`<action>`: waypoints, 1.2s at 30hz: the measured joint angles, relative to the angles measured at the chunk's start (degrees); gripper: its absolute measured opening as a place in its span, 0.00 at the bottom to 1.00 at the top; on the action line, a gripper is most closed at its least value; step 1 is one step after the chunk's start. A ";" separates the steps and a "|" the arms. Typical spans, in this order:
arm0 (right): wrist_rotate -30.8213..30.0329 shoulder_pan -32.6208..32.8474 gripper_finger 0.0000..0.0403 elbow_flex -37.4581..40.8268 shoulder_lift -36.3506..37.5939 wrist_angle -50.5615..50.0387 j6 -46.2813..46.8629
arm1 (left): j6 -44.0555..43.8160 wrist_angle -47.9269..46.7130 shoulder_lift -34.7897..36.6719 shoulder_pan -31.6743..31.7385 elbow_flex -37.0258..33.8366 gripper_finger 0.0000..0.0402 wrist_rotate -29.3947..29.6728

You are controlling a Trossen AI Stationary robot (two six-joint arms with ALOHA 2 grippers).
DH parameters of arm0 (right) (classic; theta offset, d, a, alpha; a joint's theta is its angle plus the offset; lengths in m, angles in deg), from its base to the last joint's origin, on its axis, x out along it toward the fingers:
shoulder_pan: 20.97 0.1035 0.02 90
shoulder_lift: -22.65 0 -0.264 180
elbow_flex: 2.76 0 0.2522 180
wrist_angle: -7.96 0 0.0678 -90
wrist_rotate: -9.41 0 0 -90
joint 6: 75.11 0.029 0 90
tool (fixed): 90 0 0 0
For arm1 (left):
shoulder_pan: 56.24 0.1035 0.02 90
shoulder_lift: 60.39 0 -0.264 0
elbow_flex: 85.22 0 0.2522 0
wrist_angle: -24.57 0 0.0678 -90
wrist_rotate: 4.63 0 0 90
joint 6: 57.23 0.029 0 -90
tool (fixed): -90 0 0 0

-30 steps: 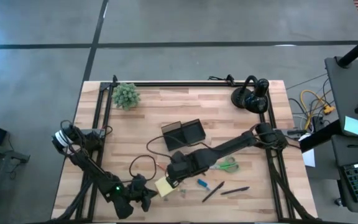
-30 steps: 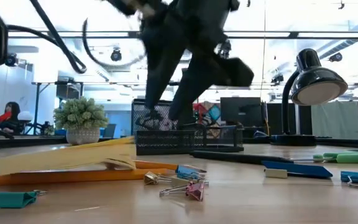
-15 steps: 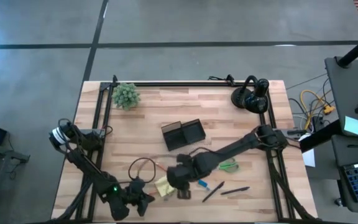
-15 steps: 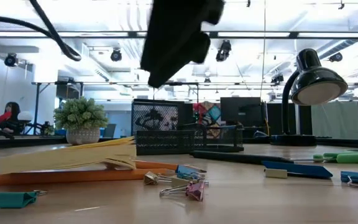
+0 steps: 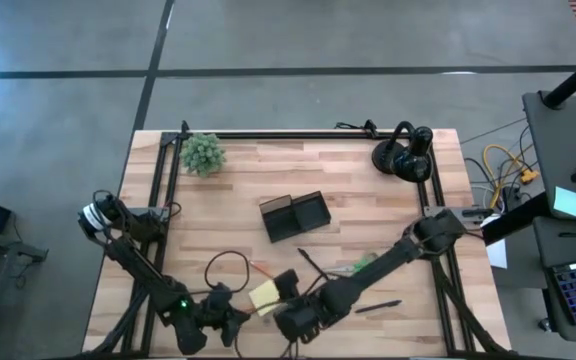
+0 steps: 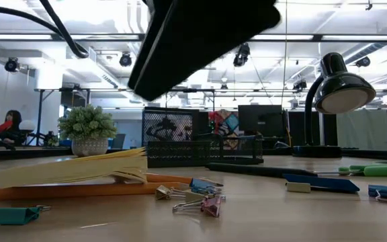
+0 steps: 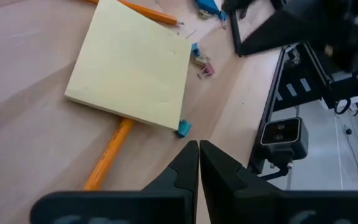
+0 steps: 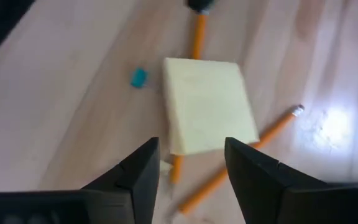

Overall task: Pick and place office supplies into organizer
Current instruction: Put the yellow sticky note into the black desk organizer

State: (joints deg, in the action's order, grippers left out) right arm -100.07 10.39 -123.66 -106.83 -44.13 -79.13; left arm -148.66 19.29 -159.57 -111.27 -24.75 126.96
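Observation:
The yellow sticky-note pad (image 5: 264, 296) lies near the table's near edge, propped aslant on orange pencils (image 8: 197, 36). My right gripper (image 8: 191, 163) hovers open above it, touching nothing. My left gripper (image 7: 199, 157) is shut and empty, just left of the pad (image 7: 131, 62). A teal clip (image 7: 184, 129) and several small clips (image 6: 195, 199) lie beside the pad. The black mesh organizer (image 5: 295, 215) stands mid-table. The green-handled scissors (image 5: 364, 267) and a black pen (image 5: 378, 306) lie to the right, partly under my right arm.
A small potted plant (image 5: 203, 153) stands at the far left corner and a black desk lamp (image 5: 405, 152) at the far right. A flat blue piece (image 6: 321, 183) and another blue clip (image 6: 380, 193) lie on the right. Black frame rails run along the table's sides.
My right gripper has moved a little from beside the sticky pad toward the near edge and has rolled about its own axis; it now hangs over the sticky pad. The pad, pencils and clips have stayed where they were.

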 joint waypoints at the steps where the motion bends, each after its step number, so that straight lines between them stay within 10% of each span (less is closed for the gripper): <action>1: -1.05 0.52 0.44 -0.69 -0.88 -0.05 -0.82 | 0.59 0.03 0.00 -0.13 0.14 0.00 -0.10; 8: -16.38 2.52 0.47 -7.95 -7.54 -0.36 -6.87 | 2.22 0.29 0.00 -0.50 0.53 0.00 -0.62; 36: -9.04 1.39 0.47 -12.36 -13.06 -5.30 -5.02 | 3.47 0.07 0.00 -0.96 0.27 0.00 -0.79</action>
State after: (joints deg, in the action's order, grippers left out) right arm -109.11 11.78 -136.02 -119.89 -49.43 -84.14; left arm -145.20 19.36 -159.57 -112.22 -24.48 126.18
